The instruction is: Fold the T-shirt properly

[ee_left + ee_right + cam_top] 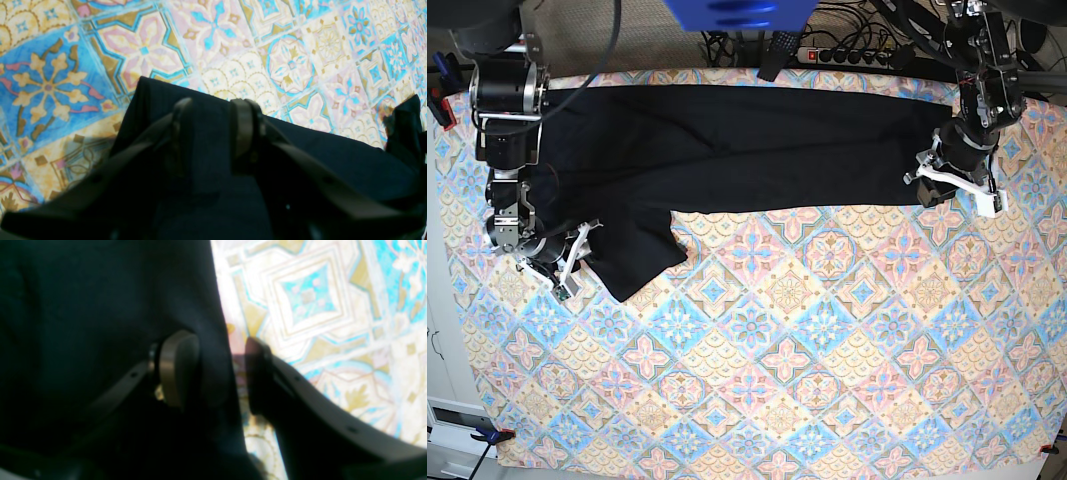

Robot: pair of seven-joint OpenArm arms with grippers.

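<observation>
The black T-shirt [727, 150] lies as a long band across the far part of the table, with one sleeve [637, 262] hanging toward the front at the left. My right gripper [567, 262] is at that sleeve. In the right wrist view it [217, 373] stands open astride the shirt's edge [220, 323], one finger [178, 370] over the cloth and the other [258, 380] over the tablecloth. My left gripper [952, 185] is at the shirt's right end. In the left wrist view its fingers stand apart [213, 133] over flat black fabric [333, 156].
A patterned tile-print tablecloth [807, 360] covers the table. A power strip with cables [847, 55] and a blue object [737, 12] sit beyond the far edge. Small clamps [489, 434] hold the cloth at the table's corners.
</observation>
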